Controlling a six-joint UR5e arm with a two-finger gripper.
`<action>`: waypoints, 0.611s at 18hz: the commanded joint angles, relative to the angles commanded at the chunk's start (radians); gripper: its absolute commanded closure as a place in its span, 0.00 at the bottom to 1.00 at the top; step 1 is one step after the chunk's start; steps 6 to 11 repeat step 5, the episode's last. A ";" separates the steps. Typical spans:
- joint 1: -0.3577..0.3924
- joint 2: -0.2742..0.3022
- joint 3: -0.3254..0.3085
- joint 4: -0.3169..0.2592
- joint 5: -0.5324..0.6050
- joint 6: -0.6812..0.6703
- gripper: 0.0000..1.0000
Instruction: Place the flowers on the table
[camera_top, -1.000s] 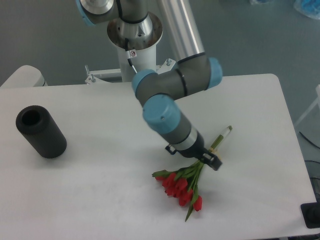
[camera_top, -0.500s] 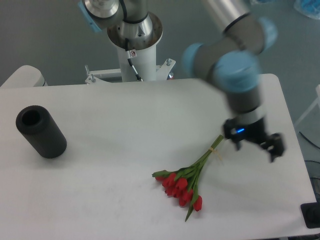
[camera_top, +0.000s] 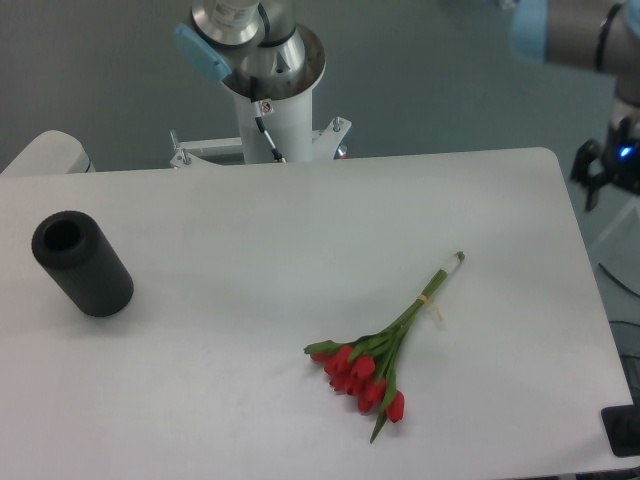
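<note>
Black gripper (camera_top: 608, 170) sits at the far right edge of the view, beyond the table's edge and partly cut off; whether its jaws stand wide or narrow cannot be told from this view. It holds nothing that can be seen, and it is well apart from the flowers (camera_top: 378, 355).

Flowers lie flat on the table (camera_top: 250, 250), right of centre toward the near edge. Red heads point to the near side, stems run up and to the right, and a pale band (camera_top: 432, 300) ties them partway along the stems. Nothing touches the bunch. A black cylinder (camera_top: 80, 263) stands upright at the left, well apart from everything else.

Judgement: the placing appears done, so the step in hand is the withdrawal. To do it well, the arm (only its blue joint (camera_top: 530, 25) shows at top right) should stay high and to the side, with no path back over the bunch. The bunch is light and could roll or slide if brushed; the stem ends are its nearest part to the gripper's side and would be the first point of any contact.
</note>
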 joint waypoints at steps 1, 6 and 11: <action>0.008 0.005 0.000 0.000 0.002 0.006 0.00; 0.006 0.008 -0.008 -0.002 0.002 0.006 0.00; 0.006 0.008 -0.008 -0.002 0.002 0.006 0.00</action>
